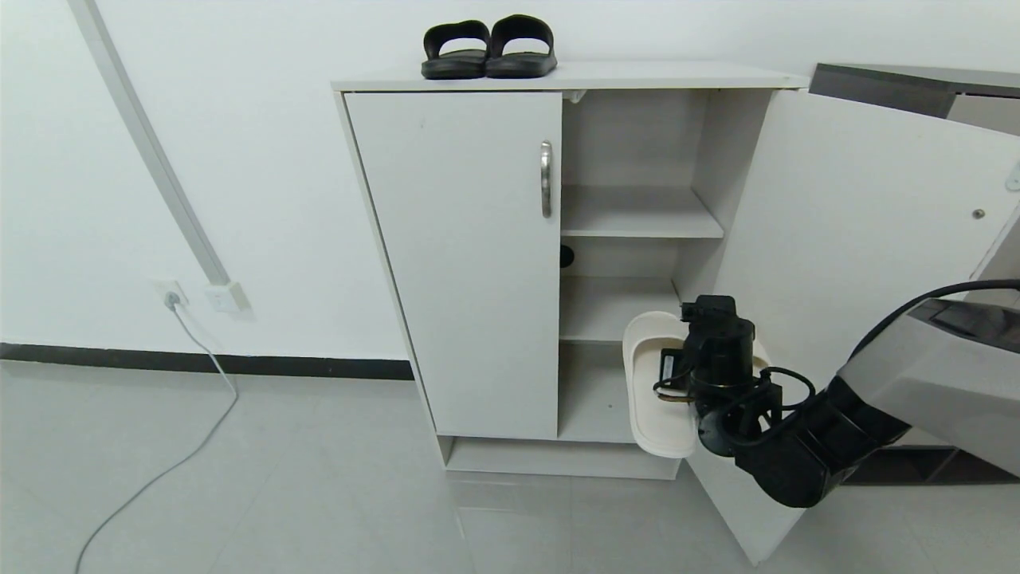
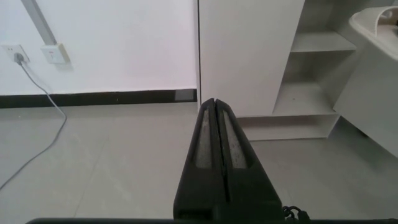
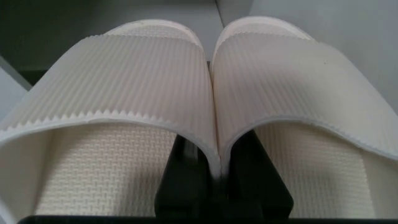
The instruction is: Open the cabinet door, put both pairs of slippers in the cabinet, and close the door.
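- Nearest us, the left end effector (image 2: 215, 109) hangs low over the floor (image 2: 93, 168). Its fingers are pressed together on nothing, and it is aimed at the cabinet (image 2: 249, 56) but well apart from it.
- Over on the right, the right end effector (image 3: 217, 186) is clamped on the white slippers (image 1: 655, 391). It pinches the two inner strap edges together, so the pair rides side by side.
- Here's the relation that matters: the pair's long axis runs near to far, toes leading away from the wrist. The open bay lies just beyond it and a touch to the left.
- The pair hangs right at the front of that opening, at a height between the lower shelf (image 1: 613, 307) and the bottom compartment (image 1: 590, 399).
- The open door (image 1: 861, 239) stands just right of the arm, and we judge a push inward must take care not to brush it.
- The left door (image 1: 454, 263) is shut, so the way in is through the right half.
- Farthest and highest, the black slippers (image 1: 488, 49) sit as a pair on the cabinet top (image 1: 677, 76), above the shut door. That is the left arm's side, and we reckon that free arm is the better placed for them.
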